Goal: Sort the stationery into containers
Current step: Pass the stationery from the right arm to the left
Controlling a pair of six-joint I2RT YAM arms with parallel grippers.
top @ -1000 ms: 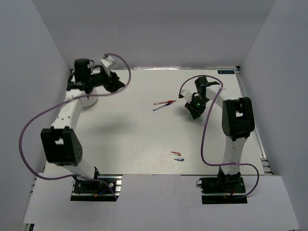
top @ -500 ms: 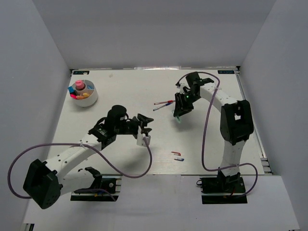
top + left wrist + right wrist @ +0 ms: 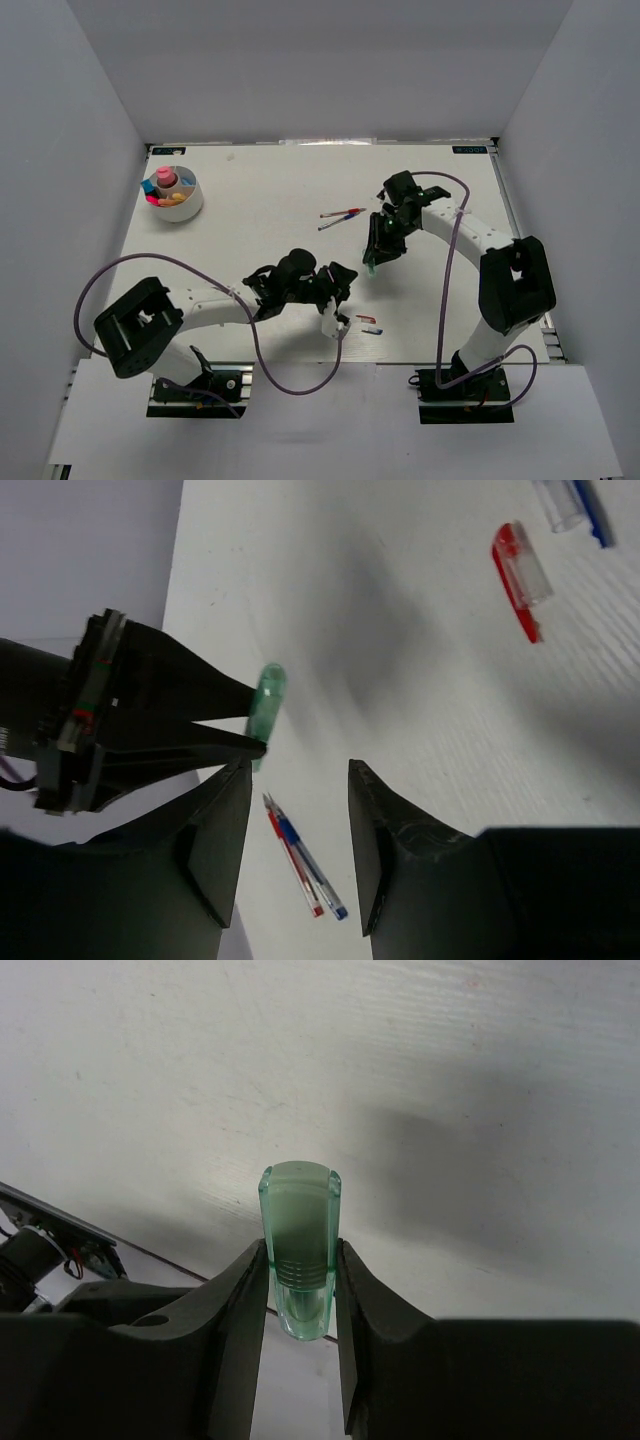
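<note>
My right gripper (image 3: 373, 257) hangs over the table's middle right, shut on a translucent mint marker (image 3: 300, 1235) that sticks out past its fingertips (image 3: 250, 1290). The left wrist view shows that marker (image 3: 267, 698) pinched in the right gripper (image 3: 254, 718). Low over the front middle of the table, my left gripper (image 3: 345, 278) stands open and holds nothing (image 3: 300, 780). A red pen (image 3: 342, 213) and a blue pen (image 3: 333, 225) lie side by side behind it. The white divided bowl (image 3: 190, 207) sits far left with several coloured markers and a pink round-topped stick (image 3: 165, 179).
A small red cap-like piece (image 3: 366, 318) and a clear blue one (image 3: 372, 329) lie near the front edge, right of my left gripper; the left wrist view shows the red piece (image 3: 520, 568) and the blue one (image 3: 568, 500). Grey walls enclose the table on three sides.
My left arm has swung from the bowl at the far left down to the front middle, its jaws narrowing a little. The right gripper carried the mint marker forward and slightly left.
</note>
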